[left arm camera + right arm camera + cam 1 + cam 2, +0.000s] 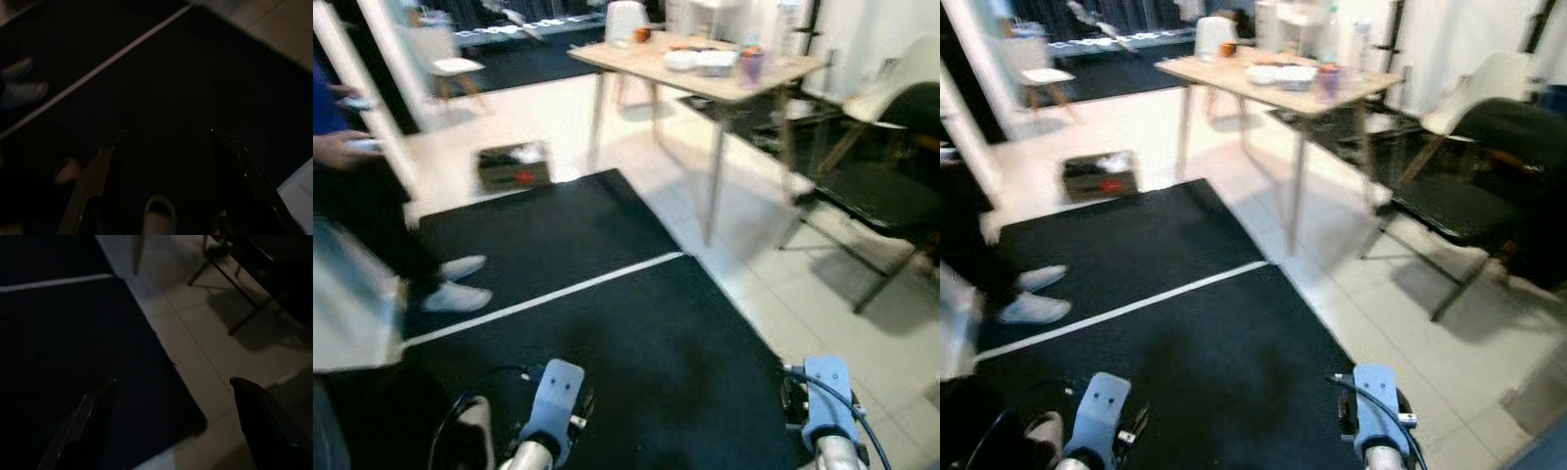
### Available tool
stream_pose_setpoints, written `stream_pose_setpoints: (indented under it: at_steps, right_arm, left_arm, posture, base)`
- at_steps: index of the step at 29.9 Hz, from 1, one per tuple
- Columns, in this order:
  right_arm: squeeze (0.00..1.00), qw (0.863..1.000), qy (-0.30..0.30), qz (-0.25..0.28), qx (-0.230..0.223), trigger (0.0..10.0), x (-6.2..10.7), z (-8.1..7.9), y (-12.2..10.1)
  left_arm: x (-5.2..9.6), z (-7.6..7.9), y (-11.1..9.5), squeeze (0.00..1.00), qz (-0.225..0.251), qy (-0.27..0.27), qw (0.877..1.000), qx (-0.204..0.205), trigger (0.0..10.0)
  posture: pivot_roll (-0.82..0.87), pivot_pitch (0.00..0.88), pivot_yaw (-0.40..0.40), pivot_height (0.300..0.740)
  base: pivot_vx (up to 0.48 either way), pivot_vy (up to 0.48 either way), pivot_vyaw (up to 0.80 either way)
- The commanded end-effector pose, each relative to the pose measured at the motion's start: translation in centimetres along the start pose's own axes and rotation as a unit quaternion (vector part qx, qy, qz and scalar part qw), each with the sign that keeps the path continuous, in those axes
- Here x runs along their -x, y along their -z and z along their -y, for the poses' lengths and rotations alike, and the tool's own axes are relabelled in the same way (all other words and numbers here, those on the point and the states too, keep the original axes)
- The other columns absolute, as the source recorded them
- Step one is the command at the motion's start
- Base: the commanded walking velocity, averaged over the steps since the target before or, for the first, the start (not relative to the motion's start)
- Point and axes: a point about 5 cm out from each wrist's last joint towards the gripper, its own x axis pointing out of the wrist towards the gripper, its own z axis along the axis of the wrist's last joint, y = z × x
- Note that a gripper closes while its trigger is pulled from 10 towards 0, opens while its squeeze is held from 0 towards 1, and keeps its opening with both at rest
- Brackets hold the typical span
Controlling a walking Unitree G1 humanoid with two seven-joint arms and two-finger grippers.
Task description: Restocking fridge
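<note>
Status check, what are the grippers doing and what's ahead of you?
Left gripper and right gripper open, empty, low over the black mat. No fridge seen. Ahead: table, black chair, small box; person's shoes on the left.

Black mat [636, 343] is lying on the pale tiled floor [803, 304], a white line [548, 294] running across it. Wooden table [705, 73] is standing on the tiles just beyond the mat's far corner, carrying a white bowl [680, 59], a purple cup [750, 66] and an orange item [642, 34]. Small box [514, 164] is sitting on the tiles at the mat's far edge. A person's white shoes [455, 284] are resting on the mat. Black folding chair [871, 201] is standing on the tiles, to the right of the table.
</note>
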Motion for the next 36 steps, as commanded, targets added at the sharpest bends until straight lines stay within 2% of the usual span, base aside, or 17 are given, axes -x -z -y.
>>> stream_pose_setpoints:
  at_steps: [1,35,36]
  right_arm:
    - [0.0,1.0,-0.002,-0.011,-0.001,10.0,0.33,-0.27,0.55]
    - [0.0,1.0,-0.006,-0.007,-0.014,10.0,0.32,-0.3,0.44]
    - [0.0,1.0,-0.006,-0.007,-0.014,10.0,0.32,-0.31,0.44]
  left_arm:
    - [0.21,0.0,0.63,0.0,-0.015,-0.001,1.0,-0.004,10.0]
    - [-0.01,-0.06,0.48,0.0,-0.017,-0.011,1.0,0.005,10.0]
    - [-0.01,-0.08,0.46,0.0,-0.016,-0.013,1.0,0.014,10.0]
  posture:
    - [-0.07,0.108,0.035,0.74]
    - [-0.08,0.109,0.036,0.74]
    - [-0.08,0.109,0.035,0.74]
  base:
    - [0.0,0.0,0.0]
    - [0.0,0.0,0.0]
    - [0.0,0.0,0.0]
